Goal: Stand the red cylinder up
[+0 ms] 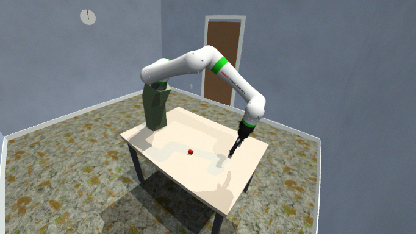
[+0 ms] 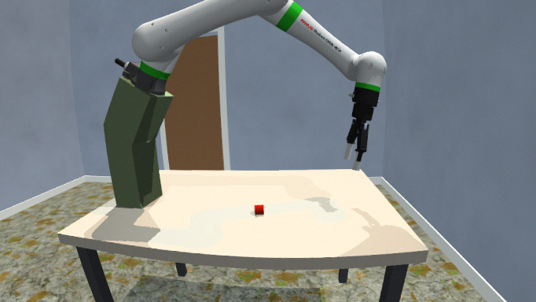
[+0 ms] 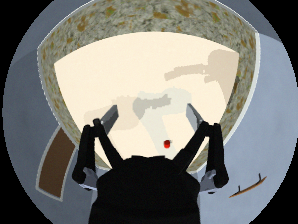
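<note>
The red short cylinder [image 1: 190, 151] [image 2: 258, 209] [image 3: 166, 143] lies on the cream table [image 1: 195, 173] [image 2: 220, 244] near its middle. It looks like it lies on its side, but it is too small to tell for sure. My gripper [image 1: 230, 155] [image 2: 352, 161] [image 3: 151, 109] is open and empty. It hangs above the table's far right part, well away from the cylinder. In the wrist view the cylinder shows as a small red dot between the two fingers, far below.
The arm's green pedestal [image 1: 155, 106] [image 2: 134, 145] stands at the middle of the table's left end. A brown door [image 1: 222, 61] is in the far wall. The table's edges drop to a mottled floor [image 1: 61, 170].
</note>
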You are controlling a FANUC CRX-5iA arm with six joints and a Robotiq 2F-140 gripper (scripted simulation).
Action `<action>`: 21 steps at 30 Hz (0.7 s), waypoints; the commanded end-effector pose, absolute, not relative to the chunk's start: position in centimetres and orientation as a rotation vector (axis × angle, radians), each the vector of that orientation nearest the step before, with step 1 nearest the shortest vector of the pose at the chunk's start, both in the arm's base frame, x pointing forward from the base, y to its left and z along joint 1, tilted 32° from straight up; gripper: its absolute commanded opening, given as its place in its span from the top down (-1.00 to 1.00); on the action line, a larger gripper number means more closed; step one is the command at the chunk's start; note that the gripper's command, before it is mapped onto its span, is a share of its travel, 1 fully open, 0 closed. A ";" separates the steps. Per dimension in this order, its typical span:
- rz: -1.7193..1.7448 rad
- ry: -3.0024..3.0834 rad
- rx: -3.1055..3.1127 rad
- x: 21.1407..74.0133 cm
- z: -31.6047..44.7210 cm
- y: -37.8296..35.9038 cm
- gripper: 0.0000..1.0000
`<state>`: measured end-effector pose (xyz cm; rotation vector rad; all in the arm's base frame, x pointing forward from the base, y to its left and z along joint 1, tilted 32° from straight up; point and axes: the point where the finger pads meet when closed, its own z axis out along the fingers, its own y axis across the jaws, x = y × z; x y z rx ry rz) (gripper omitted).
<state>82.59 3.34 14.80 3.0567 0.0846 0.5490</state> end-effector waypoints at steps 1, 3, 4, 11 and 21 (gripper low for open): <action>0.553 0.084 3.056 82.6 14.9 3.3 -1.00; 0.571 0.084 3.051 82.0 13.6 3.0 -1.00; 0.589 0.083 3.047 81.2 12.4 2.7 -1.00; 0.589 0.083 3.047 81.2 12.4 2.7 -1.00; 0.622 0.082 3.039 79.4 10.1 2.0 -1.00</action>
